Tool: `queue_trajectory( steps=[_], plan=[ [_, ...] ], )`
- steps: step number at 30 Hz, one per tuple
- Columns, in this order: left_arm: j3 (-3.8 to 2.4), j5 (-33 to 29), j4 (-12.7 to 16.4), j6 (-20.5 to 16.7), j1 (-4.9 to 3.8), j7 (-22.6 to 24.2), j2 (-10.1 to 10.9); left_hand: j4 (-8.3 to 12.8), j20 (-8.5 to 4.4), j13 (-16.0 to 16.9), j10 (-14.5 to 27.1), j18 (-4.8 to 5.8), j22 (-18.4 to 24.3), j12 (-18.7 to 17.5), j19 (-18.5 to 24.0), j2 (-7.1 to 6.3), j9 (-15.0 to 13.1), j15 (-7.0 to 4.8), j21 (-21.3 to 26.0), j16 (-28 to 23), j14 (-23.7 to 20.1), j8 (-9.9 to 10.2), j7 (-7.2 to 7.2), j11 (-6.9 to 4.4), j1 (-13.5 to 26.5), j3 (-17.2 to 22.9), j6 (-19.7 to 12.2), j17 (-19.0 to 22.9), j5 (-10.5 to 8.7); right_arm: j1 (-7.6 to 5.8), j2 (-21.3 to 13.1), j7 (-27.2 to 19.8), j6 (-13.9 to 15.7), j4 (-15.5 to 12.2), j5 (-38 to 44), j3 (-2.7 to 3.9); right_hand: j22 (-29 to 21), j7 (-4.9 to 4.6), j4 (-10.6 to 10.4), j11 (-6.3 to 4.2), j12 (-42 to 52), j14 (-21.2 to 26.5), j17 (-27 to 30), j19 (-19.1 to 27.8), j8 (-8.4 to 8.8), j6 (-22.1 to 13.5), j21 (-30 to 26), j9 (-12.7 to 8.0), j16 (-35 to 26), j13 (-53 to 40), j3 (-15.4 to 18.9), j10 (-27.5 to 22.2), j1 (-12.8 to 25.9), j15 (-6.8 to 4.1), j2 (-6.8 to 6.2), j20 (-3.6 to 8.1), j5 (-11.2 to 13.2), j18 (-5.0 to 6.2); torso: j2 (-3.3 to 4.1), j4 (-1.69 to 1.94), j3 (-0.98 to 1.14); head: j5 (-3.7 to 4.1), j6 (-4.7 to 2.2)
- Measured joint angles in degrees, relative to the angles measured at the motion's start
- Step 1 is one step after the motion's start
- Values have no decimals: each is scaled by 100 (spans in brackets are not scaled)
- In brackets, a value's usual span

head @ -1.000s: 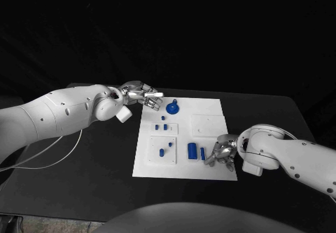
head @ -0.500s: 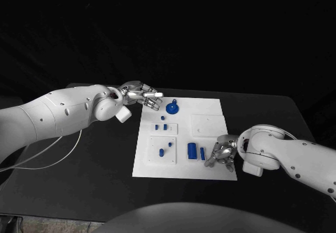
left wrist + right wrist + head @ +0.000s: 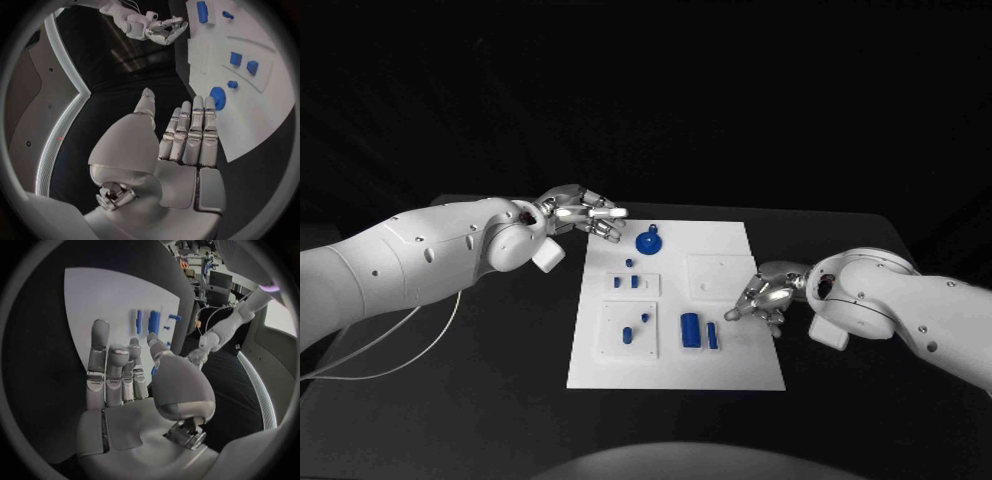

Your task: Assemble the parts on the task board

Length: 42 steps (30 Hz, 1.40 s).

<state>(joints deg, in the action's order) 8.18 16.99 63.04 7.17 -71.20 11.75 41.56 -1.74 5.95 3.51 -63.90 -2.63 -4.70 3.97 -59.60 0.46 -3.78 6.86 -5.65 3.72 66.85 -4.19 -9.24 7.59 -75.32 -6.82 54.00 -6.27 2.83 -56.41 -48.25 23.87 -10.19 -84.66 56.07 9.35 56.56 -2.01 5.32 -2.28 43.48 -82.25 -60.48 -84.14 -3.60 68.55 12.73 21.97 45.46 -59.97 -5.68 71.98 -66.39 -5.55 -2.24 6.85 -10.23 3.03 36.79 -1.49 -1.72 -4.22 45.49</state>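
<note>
The white task board point(image 3: 733, 355) lies in the middle of the table. A round blue part point(image 3: 648, 241) sits at its far end, with small blue parts point(image 3: 623, 282) on raised plates to the left. Two long blue parts point(image 3: 689, 331) lie side by side near the middle. My left hand point(image 3: 581, 212) hovers at the board's far left corner, fingers straight, holding nothing; the round part point(image 3: 219, 95) lies just past its fingertips. My right hand point(image 3: 762, 295) hangs over the board's right side, beyond the long parts point(image 3: 152, 321), its fingers curled and empty point(image 3: 119, 375).
A square white plate point(image 3: 721, 272) on the board lies just left of my right hand. Black table surface point(image 3: 473, 400) surrounds the board. A thin cable point(image 3: 401, 345) trails under my left arm.
The camera has shifted. My right hand has moved from beside the long blue parts toward the far side, along the board's right edge. My left hand stays near the round part.
</note>
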Motion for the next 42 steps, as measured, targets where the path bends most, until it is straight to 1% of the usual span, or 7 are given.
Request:
queue_trajectory(
  steps=[7, 17, 20, 28, 32, 37, 42],
  plan=[
    [-8, -181, -172, -113, -17, 177, -138, 132, -22, -1, -84, 0, -28, -34, -82, 177, 5, -109, -67, 0, -60, -6, 142, -126, -177, -73, 256, 57, 0, -415, 308, -1046, 405, 1193, -623, 200, -1474, -171, 461, 172, -1540, 164, 1333, 331, 0, -335, -902, -206, -2071, 1674, -214, -325, -329, 201, 268, -240, -198, -1, -59, -4, -2, 166, -365],
    [-19, -733, -738, -537, -103, 375, -468, 193, 478, -21, 875, -361, 67, -37, 381, 158, 43, 43, 126, 0, -1014, 59, 263, -106, -94, -135, -389, 271, 22, -532, 901, -2325, 867, 2569, -1895, 295, -4511, -550, 834, 1098, -3959, 2173, 4968, 3256, -17, -1403, -922, -1769, -4161, 5579, -790, -1197, -83, 1389, 277, -1495, -177, 15, -181, -10, 35, 182, -829],
    [-24, -871, -949, -682, -109, 466, -612, 175, 623, -48, 1471, -388, 88, -77, 653, 82, 79, 67, 190, -40, -1634, 110, 310, -117, -13, -117, -1037, 303, 21, -534, 1101, -2735, 1043, 2845, -2218, 311, -5103, -214, 836, 1102, -3987, 2388, 5651, 3420, 29, -2119, -896, -1874, -4161, 5666, -448, -1554, -197, 1417, 393, -1698, -242, 272, -232, -16, 55, 187, -944],
    [-43, -1087, -1439, -1034, -55, 815, -1041, 225, 961, -78, 2346, -809, 88, -104, 982, 15, 98, 114, 190, -66, -2346, 114, 363, -168, 55, 25, -1554, 331, 36, -467, 1429, -3570, 1494, 3352, -2749, 431, -5291, -340, 884, 1031, -4021, 2585, 5704, 3839, 29, -2031, -891, -1880, -4180, 5679, 93, -1789, -253, 1351, 571, -2306, -214, 989, -345, -21, 99, 191, -1166],
    [-43, -1129, -1503, -1120, -28, 899, -1105, 232, 836, -111, 2856, -858, 128, -147, 1532, 13, 132, 28, 224, -109, -2865, 166, 413, -221, 328, 131, -1992, 368, 59, -396, 1478, -3731, 1589, 3413, -2846, 447, -5342, -325, 726, 959, -4056, 3261, 5748, 4429, 70, -2543, -923, -1915, -4233, 5715, 188, -2437, -31, 1271, 573, -2152, -120, 938, -373, -21, 118, 168, -1215],
    [-73, -1127, -1355, -1155, 18, 884, -1027, 198, 45, -244, 4818, -222, 317, -288, 3987, -17, 269, -368, 418, -261, -4986, 308, 694, -519, 1703, 440, -3879, 513, -135, -406, 1411, -3718, 1643, 3263, -2872, 378, -5515, -40, 29, 552, -4224, 6014, 5915, 6636, 234, -4937, -1123, -2072, -4412, 5873, 398, -5076, 1330, 874, 381, -1335, 516, 254, -395, -1, 121, 222, -1190],
    [-171, -1138, -869, -1355, 143, 895, -869, 194, -314, -304, 5699, -16, 403, -322, 5093, -32, 330, -546, 490, -306, -5939, 356, 823, -653, 4104, 562, -4732, 579, -201, -406, 1280, -3767, 1866, 2782, -3023, 200, -5594, 96, -285, 370, -4265, 7253, 5986, 7633, 282, -6012, -1198, -2141, -4463, 5940, 493, -6266, 4111, 697, 293, -971, 802, -7, -485, 81, 148, 358, -1138]
  ],
)
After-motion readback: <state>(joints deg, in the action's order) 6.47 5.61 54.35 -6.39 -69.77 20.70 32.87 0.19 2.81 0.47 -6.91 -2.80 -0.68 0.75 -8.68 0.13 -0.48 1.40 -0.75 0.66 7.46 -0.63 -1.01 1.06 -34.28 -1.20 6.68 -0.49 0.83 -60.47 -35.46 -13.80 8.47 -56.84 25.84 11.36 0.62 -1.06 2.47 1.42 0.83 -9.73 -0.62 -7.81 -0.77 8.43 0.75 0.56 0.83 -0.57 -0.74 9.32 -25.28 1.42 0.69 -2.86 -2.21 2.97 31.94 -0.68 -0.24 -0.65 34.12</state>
